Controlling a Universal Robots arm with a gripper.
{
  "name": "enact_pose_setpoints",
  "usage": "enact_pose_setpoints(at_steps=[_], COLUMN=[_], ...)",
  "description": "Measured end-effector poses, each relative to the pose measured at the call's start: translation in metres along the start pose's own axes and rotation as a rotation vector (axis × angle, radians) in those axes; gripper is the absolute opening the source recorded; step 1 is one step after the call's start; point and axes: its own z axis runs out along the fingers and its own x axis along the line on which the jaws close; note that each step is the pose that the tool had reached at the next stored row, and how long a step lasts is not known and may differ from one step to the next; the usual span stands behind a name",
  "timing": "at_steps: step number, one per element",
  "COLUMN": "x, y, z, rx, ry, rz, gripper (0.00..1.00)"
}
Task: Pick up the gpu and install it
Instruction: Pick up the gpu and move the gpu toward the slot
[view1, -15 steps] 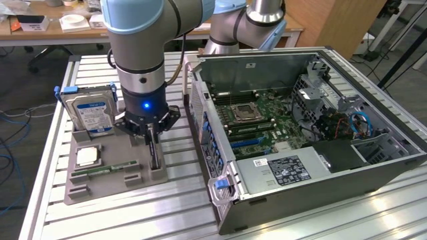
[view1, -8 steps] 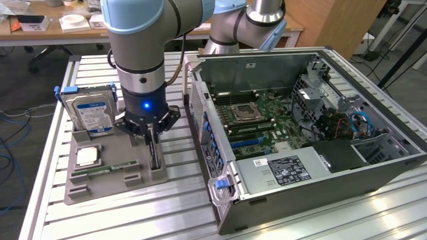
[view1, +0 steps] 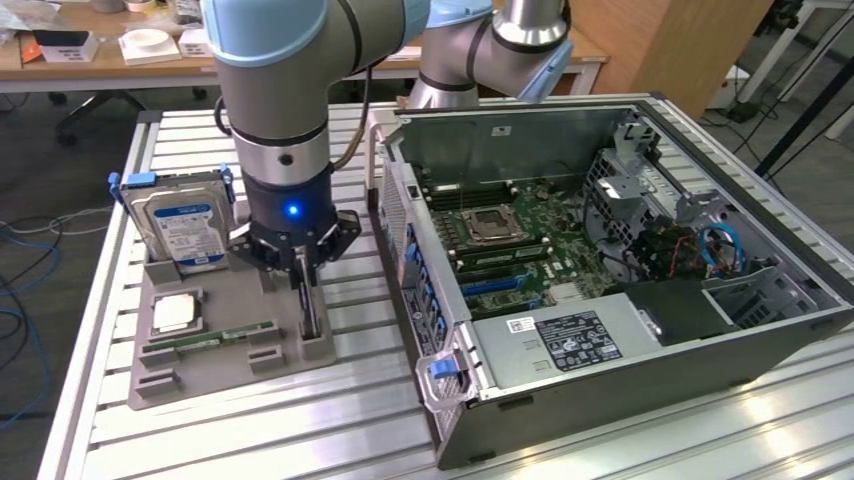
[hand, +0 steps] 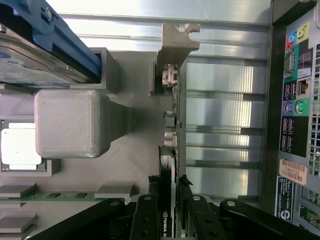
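Currently the gpu (hand: 166, 160) is being gripped by the end effector (hand: 169, 192) while standing on edge in its grey tray (view1: 227, 330) beside the open computer case (view1: 521, 135), not yet lifted or installed.

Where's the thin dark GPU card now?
GPU card on edge in the grey tray, exterior view's left, beside the open PC case, gripper closed on it.

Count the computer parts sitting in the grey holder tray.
4: hard drive upright at the far end, processor flat, memory stick in its slot, gpu on edge beneath the pincer. The arm may hide more.
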Motion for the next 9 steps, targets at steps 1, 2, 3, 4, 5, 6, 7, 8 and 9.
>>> enact_pose_setpoints(at_steps=[1,2,3,4,5,6,7,8,9], x=[0.000,0.000,0.000,0.000,0.000,0.000,0.000,0.000,0.000], y=[0.0001,0.0001,0.0002,0.0003,0.0004,0.0005,0.0006,0.0007,0.0007], z=[-0.0015,-0.0033,-0.0052,-0.0073,-0.0093,-0.0113,-0.0131,-0.0150,-0.0166], rx=[0.0000,0.0000,0.0000,0.0000,0.0000,0.0000,0.0000,0.0000,0.0000], ry=[0.0000,0.0000,0.0000,-0.0001,0.0000,0.0000,-0.0001,0.0000,0.0000], rz=[0.000,0.000,0.000,0.000,0.000,0.000,0.000,0.000,0.000], gripper=[0.26,0.26,0.26,0.26,0.26,0.26,0.26,0.26,0.26])
